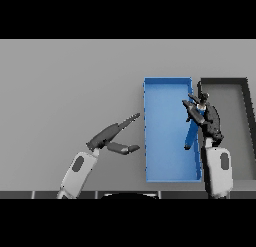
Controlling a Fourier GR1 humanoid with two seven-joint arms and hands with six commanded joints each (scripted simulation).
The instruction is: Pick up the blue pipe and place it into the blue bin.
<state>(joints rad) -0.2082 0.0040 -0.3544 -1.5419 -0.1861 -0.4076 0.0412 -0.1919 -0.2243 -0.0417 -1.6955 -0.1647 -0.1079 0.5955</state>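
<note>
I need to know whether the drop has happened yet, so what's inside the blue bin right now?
The blue bin shows only its bare blue floor. The blue pipe hangs above its right side, gripped by the right hand. The floor right under hand and pipe is covered.

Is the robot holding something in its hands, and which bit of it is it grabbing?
The right hand holds the blue pipe by its upper end, above the blue bin. The left hand holds nothing.
</note>
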